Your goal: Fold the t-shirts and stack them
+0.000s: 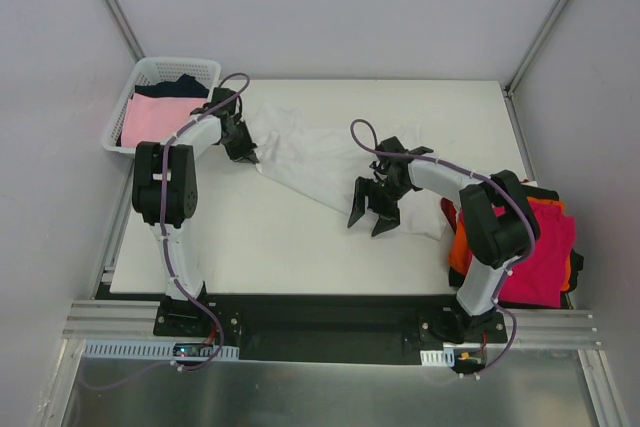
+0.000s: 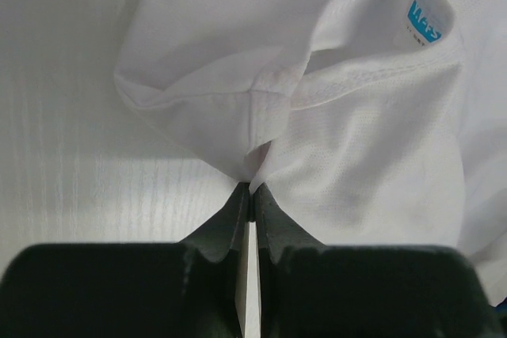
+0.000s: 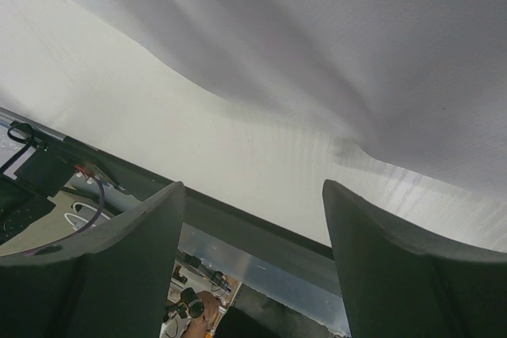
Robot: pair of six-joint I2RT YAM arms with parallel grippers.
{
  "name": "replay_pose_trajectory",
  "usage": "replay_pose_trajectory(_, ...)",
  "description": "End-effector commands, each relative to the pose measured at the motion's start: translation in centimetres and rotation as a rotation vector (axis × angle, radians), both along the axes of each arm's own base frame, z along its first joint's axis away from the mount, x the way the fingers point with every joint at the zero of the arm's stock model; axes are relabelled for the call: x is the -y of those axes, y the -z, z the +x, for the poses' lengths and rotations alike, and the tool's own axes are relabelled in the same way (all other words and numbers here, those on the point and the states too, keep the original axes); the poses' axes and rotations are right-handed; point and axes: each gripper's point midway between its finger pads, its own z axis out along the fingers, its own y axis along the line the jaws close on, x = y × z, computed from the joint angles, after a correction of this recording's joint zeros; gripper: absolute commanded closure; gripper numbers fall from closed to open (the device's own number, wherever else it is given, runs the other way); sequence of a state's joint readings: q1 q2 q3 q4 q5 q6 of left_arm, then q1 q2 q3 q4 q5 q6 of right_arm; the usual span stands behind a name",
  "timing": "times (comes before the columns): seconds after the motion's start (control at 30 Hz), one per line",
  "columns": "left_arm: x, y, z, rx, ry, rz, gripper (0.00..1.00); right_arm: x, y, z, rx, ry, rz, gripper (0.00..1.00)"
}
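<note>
A white t-shirt point(image 1: 310, 162) lies crumpled across the middle of the table. My left gripper point(image 1: 243, 154) is at the shirt's left edge, near the collar. In the left wrist view the left gripper point(image 2: 252, 187) is shut, pinching a fold of the white t-shirt point(image 2: 356, 140) at its tips, and a blue neck label point(image 2: 424, 23) shows. My right gripper point(image 1: 370, 222) hovers open over the shirt's near hem. From the right wrist, the right gripper point(image 3: 253, 186) holds nothing, with the white t-shirt point(image 3: 356, 37) above its tips.
A white lattice basket point(image 1: 140, 77) at the back left holds a pale pink shirt point(image 1: 155, 119) and a navy one point(image 1: 185, 84). At the table's right edge lie a magenta-red shirt point(image 1: 545, 247), an orange one point(image 1: 460, 247) and a black one. The table point(image 1: 250, 247) is white.
</note>
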State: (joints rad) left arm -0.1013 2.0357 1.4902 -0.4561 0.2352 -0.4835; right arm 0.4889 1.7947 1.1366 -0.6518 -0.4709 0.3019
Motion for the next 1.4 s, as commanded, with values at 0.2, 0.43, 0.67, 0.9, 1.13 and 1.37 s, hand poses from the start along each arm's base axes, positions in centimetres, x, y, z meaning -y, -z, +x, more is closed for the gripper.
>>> replay_pose_trajectory(0.2,1.9,-5.3,0.0,0.093,0.017,-0.081,1.0,0.1,-0.9,-0.2,0.021,-0.018,0.004,0.27)
replay_pose_trajectory(0.43,5.4,-14.1,0.3,0.229,0.017,-0.238,1.0,0.0,-0.9,-0.1,0.019,-0.018,0.006,0.27)
replay_pose_trajectory(0.67,7.7,-20.5,2.6,0.323,0.049,-0.371,0.99,-0.1,-1.1,0.2,0.029,-0.023,0.005,0.27)
replay_pose_trajectory(0.9,8.3,-24.4,4.5,0.389,0.032,-0.419,0.99,-0.1,-1.5,0.3,0.044,-0.02,0.005,0.27)
replay_pose_trajectory(1.13,8.9,-29.3,5.1,0.471,0.053,-0.471,0.96,-0.3,-2.0,1.0,0.065,-0.014,0.01,0.27)
replay_pose_trajectory(1.37,8.2,-24.1,3.0,0.352,0.036,-0.414,0.91,-0.9,-2.1,1.7,0.08,0.005,0.027,0.27)
